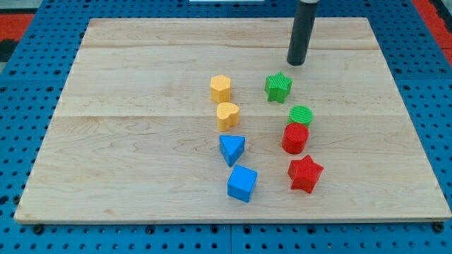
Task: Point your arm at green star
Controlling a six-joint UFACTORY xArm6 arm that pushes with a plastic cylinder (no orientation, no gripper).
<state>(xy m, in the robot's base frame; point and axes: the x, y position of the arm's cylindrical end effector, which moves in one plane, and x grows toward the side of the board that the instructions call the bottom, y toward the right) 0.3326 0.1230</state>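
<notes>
The green star (278,87) lies on the wooden board (141,106), right of centre. My tip (296,63) stands just above and slightly right of it in the view, a short gap apart, not touching. A green cylinder (300,115) lies below the star, touching a red cylinder (294,138) beneath it.
A yellow hexagon (220,88) and a yellow heart (227,115) lie left of the star. A blue triangle (232,149) and a blue cube (242,183) sit lower down. A red star (305,173) is at lower right. Blue pegboard (28,141) surrounds the board.
</notes>
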